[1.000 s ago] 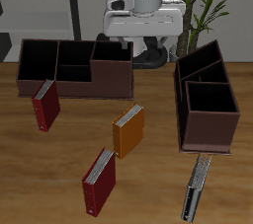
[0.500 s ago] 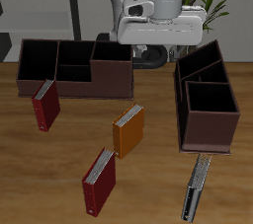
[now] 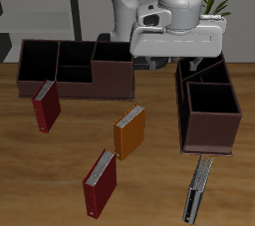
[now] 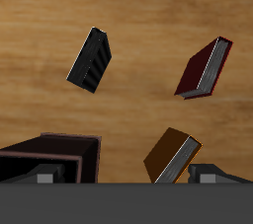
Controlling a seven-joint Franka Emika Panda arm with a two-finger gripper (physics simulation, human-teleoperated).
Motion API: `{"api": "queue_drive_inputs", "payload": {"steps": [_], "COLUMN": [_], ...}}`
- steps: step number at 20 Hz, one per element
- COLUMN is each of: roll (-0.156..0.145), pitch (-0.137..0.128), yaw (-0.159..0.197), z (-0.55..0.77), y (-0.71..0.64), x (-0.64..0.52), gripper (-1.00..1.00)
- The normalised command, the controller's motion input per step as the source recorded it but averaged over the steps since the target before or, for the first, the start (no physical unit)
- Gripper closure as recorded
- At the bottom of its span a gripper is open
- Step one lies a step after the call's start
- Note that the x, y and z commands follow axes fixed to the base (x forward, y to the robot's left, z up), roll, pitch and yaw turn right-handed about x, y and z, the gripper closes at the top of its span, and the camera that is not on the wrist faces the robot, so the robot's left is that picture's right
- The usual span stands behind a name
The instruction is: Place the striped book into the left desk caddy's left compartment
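Gripper (image 3: 177, 63): high above the table's far half, in front of the left desk caddy's far end. Exterior view shows mostly the pale wrist housing; fingers barely made out under it. Wrist view shows two finger stubs (image 4: 215, 174) spread apart, tips cut off by a grey band. Nothing between them, so jaws stand open and empty.
Striped book (image 3: 197, 188): upright on the wood near the table's front edge, just in front of the left desk caddy's near end, set lengthwise (reads narrow and dark). Free of the gripper, well apart from it. Also in the wrist view (image 4: 90, 58), stripes faint.
Left desk caddy (image 3: 208, 107): end-on, long side running away from the camera; far end partly hidden behind the arm.
Left compartment (image 3: 212, 102): near end section; interior dark, contents hard to make out.
Orange book (image 3: 129, 132): mid-table, upright.
Dark red books: one near the front edge (image 3: 100, 183), one by the other caddy (image 3: 45, 107).
Other caddy (image 3: 78, 68): broadside, far side of the table.
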Motion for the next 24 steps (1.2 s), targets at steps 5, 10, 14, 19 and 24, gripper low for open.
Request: {"api": "queue_drive_inputs", "payload": {"steps": [5,10,14,19,24], "roll": [-0.017,-0.022,-0.013,-0.004,0.023], "pitch": [-0.018,0.006,-0.010,-0.016,-0.017], "yaw": [-0.003,-0.010,0.009,-0.019,-0.005], "z": [-0.01,-0.10,-0.09,-0.11,-0.21], "y": [0.11,0.01,0.01,0.08,0.11], "x": [0.40,0.46,0.35,0.36,0.23], "gripper": [-1.00,-1.00,-1.00,-1.00,-1.00]}}
